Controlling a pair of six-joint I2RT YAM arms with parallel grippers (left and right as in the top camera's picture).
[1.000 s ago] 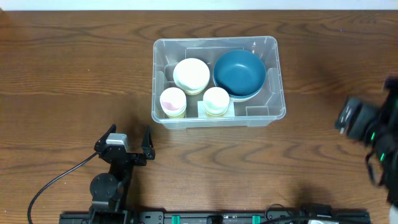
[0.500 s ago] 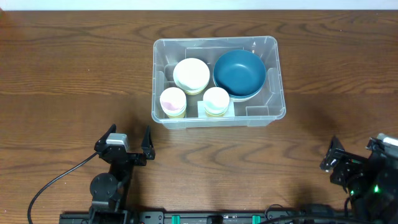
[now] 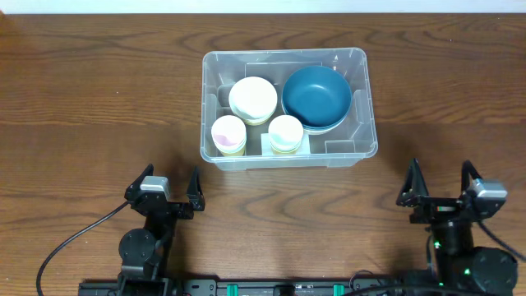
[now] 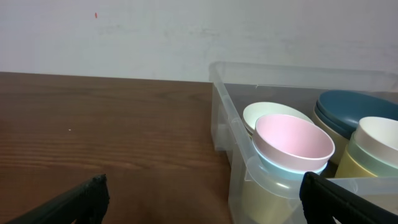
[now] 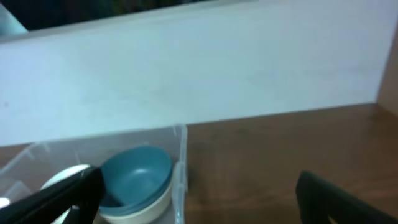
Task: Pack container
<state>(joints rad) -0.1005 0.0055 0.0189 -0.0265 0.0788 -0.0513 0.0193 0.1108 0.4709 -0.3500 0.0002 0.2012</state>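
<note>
The clear plastic container [image 3: 362, 107] stands on the wooden table at the middle back. Inside are a blue bowl [image 3: 316, 96] at the right, a cream bowl [image 3: 252, 99], a pink-lined cup [image 3: 228, 135] and a pale cup [image 3: 286, 132]. My left gripper [image 3: 168, 182] is open and empty, near the front left, apart from the container. My right gripper [image 3: 442, 182] is open and empty at the front right. The left wrist view shows the container's wall [image 4: 233, 143] and the pink cup [image 4: 292, 144]. The right wrist view shows the blue bowl [image 5: 137, 176].
A black cable [image 3: 70, 242] runs from the left gripper's wrist camera toward the front left edge. A pale wall [image 4: 186, 31] rises behind the table's far edge. Bare wooden tabletop [image 3: 99, 99] surrounds the container.
My right arm has swung in from the far right edge and is still moving at the front right, jaws open and pointing at the container. The left arm and the container's contents have not moved.
</note>
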